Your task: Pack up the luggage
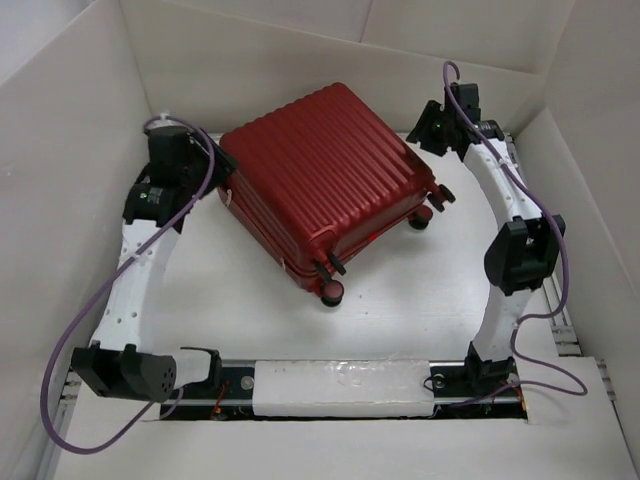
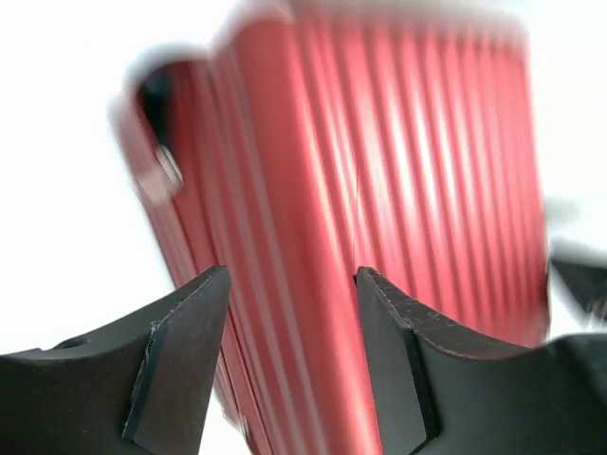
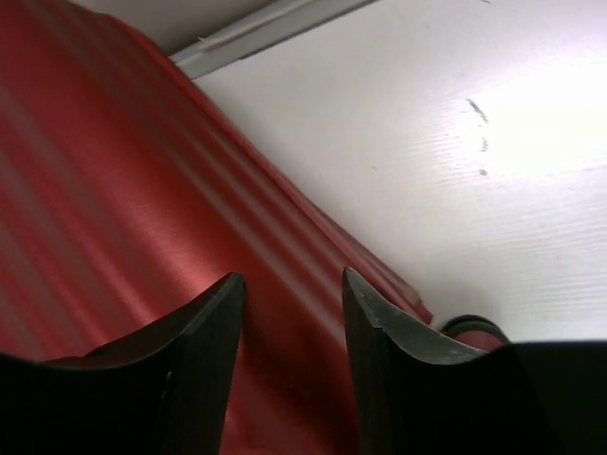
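- The luggage (image 2: 398,171) is smeared in the left wrist view: its ribs run together and its far edge melts into the white behind.
- Its lower part there is covered by the left hand (image 2: 292,284) and cut off by the bottom edge.
- A small pale piece (image 2: 163,172) at its corner is too blurred to name.
- A dark shape (image 2: 580,277) is cut off by the right edge and cannot be identified.
- In the right wrist view the luggage runs off the left and bottom edges.
- A dark rounded part (image 3: 474,325) is mostly hidden behind the right hand (image 3: 291,280).
- From above, both hands sit under their wrist housings (image 1: 172,152), so contact with the shell cannot be told.
- The closed shell hides the inside.
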Available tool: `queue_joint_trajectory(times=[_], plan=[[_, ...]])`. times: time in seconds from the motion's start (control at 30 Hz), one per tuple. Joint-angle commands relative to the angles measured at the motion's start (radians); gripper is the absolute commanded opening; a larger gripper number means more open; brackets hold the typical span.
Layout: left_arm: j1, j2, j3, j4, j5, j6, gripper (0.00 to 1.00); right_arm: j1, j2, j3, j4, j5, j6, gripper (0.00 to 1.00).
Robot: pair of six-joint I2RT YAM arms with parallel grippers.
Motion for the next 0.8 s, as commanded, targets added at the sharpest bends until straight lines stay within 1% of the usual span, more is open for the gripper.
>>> queue_joint_trajectory(times=[0.0,0.03,0.07,0.1,0.13,0.17,0.2,0.23,0.3,0.33,0.37,0.4,0.43,0.47,0.53,0.57,0.63,0.67,0.7,0.77], plan=[[0.072,0.019,0.121,-0.076,-0.214,0.077,0.53,-0.014,-0.009,0.043,-0.085,0.039,-0.012,0.51],[0.095,0.032,0.122,-0.001,-0.174,0.077,0.55,-0.014,-0.034,-0.016,-0.068,0.039,-0.012,0.49],[0.116,0.048,0.122,0.029,-0.143,0.077,0.55,-0.014,-0.108,-0.052,-0.027,0.049,-0.012,0.48],[0.145,0.100,0.155,0.055,-0.100,0.044,0.58,-0.014,-0.155,-0.087,-0.006,0.063,-0.012,0.48],[0.146,0.134,0.180,0.081,-0.100,0.043,0.60,-0.014,-0.205,-0.127,0.020,0.077,-0.012,0.48],[0.146,0.174,0.216,0.099,-0.100,0.030,0.60,-0.014,-0.254,-0.203,0.043,0.077,-0.012,0.48],[0.146,0.266,0.262,0.100,-0.100,0.017,0.61,-0.014,-0.346,-0.235,0.062,0.077,-0.012,0.48],[0.164,0.313,0.371,0.100,-0.070,0.007,0.61,-0.014,-0.388,-0.261,0.062,0.077,-0.012,0.47],[0.184,0.402,0.462,0.115,-0.030,-0.041,0.61,-0.014,-0.498,-0.337,0.051,0.103,0.008,0.37],[0.210,0.480,0.524,0.129,0.007,-0.067,0.61,-0.023,-0.531,-0.367,0.051,0.103,0.027,0.32],[0.221,0.516,0.543,0.148,0.024,-0.087,0.61,-0.034,-0.561,-0.396,0.036,0.092,0.037,0.24],[0.233,0.553,0.562,0.181,0.039,-0.128,0.60,-0.034,-0.591,-0.452,0.022,0.092,0.037,0.05],[0.259,0.632,0.582,0.181,0.059,-0.148,0.59,-0.034,-0.652,-0.482,-0.005,0.092,0.052,0.00],[0.268,0.671,0.629,0.181,0.105,-0.161,0.58,-0.034,-0.683,-0.512,-0.014,0.092,0.052,0.00],[0.277,0.752,0.695,0.160,0.106,-0.170,0.56,-0.034,-0.773,-0.607,-0.034,0.112,0.061,0.00],[0.278,0.827,0.768,0.144,0.106,-0.170,0.56,-0.034,-0.799,-0.635,-0.035,0.112,0.061,0.00],[0.278,0.889,0.816,0.135,0.122,-0.159,0.56,-0.025,-0.836,-0.716,-0.035,0.123,0.061,0.00],[0.278,0.950,0.841,0.135,0.144,-0.145,0.55,-0.025,-0.836,-0.738,-0.045,0.108,0.061,0.00],[0.278,0.976,0.884,0.135,0.195,-0.145,0.55,-0.016,-0.836,-0.756,-0.045,0.096,0.061,0.00],[0.264,1.026,0.916,0.144,0.242,-0.135,0.55,-0.016,-0.778,-0.801,-0.027,0.033,0.061,0.00]])
